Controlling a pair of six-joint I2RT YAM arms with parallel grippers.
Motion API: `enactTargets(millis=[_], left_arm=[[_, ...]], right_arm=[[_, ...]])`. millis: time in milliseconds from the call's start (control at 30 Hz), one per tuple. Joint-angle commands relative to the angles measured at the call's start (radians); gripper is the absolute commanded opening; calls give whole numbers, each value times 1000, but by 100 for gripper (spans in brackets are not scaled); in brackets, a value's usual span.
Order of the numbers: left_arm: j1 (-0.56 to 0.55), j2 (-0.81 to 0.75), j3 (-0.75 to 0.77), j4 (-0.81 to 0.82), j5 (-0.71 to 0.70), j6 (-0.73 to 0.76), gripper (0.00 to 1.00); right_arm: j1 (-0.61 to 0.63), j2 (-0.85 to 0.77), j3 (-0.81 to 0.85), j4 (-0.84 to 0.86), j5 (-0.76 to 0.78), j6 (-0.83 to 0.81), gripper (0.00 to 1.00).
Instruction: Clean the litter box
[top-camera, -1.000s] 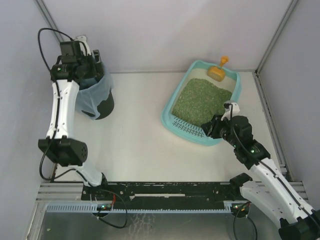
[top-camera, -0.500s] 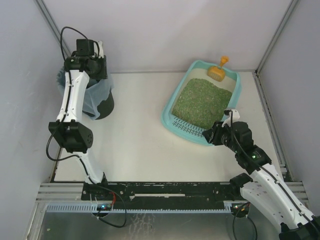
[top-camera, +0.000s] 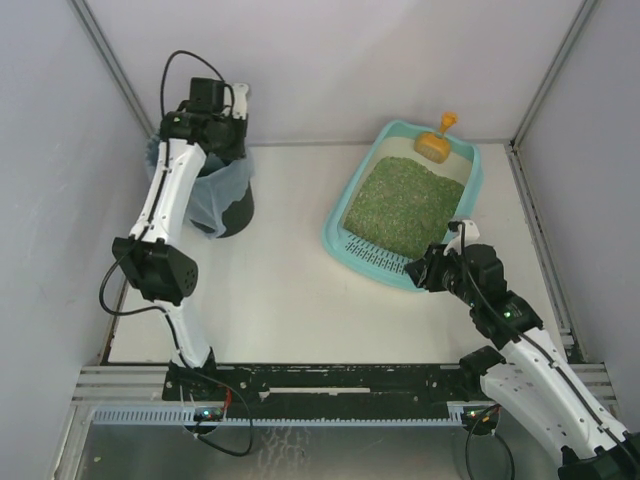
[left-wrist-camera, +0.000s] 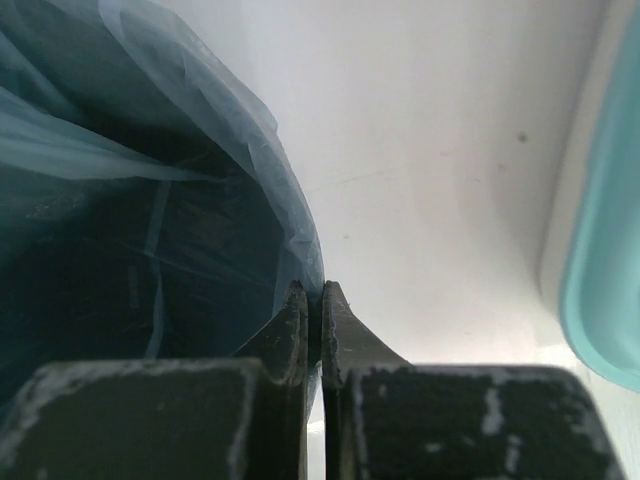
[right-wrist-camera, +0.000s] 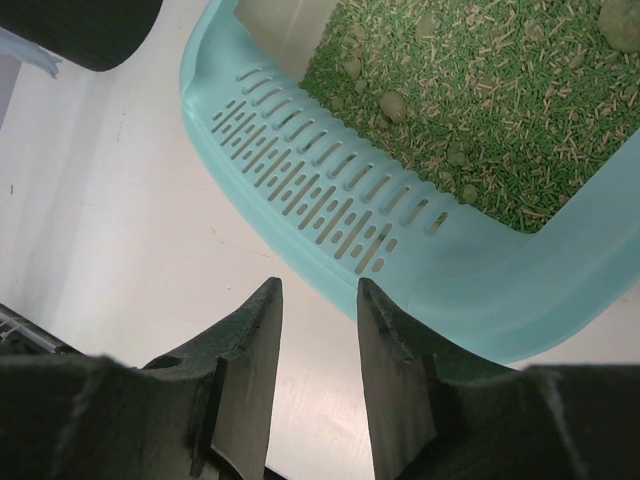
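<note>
We see the left gripper (left-wrist-camera: 311, 292) rising from the bottom centre. Its two dark fingers (left-wrist-camera: 290, 335) are pressed nearly together, with only a thin slit between them. Their tips meet the curled rim of the translucent blue bag (left-wrist-camera: 285, 190), which fills the left side and drapes over the black bin (left-wrist-camera: 90, 290). The white counter (left-wrist-camera: 430, 200) lies bare beside it, marked by one small dark speck (left-wrist-camera: 520, 135). The curved teal rim of the litter box (left-wrist-camera: 600, 300) shows at the right.

White table (top-camera: 280, 270). Far right: teal litter box (top-camera: 375, 255), set askew. Far left: black bin (top-camera: 238, 212), lined with blue bag (top-camera: 205, 195). Well apart.
</note>
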Motion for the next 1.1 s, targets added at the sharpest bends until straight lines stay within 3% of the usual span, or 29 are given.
enactTargets(millis=[0, 167, 333, 600, 667, 867, 1067], left_arm=[[-121, -26, 81, 50, 102, 4, 0], [-233, -10, 97, 88, 120, -6, 0], [-259, 9, 95, 97, 105, -10, 4], [-259, -40, 33, 144, 81, -18, 33], [-259, -47, 14, 151, 79, -17, 36], [-259, -39, -2, 139, 53, -8, 38], [-259, -21, 2, 106, -58, 18, 39]], right_arm=[[6, -11, -8, 23, 14, -1, 36], [6, -13, -17, 20, 21, 10, 36], [6, -36, -17, -12, 69, 24, 36], [-2, -57, 1, -11, 120, 39, 43], [-11, -58, 9, -1, 113, 43, 45], [-36, -75, 19, 46, 11, -33, 47], [-45, -55, 22, 31, -59, -55, 47]])
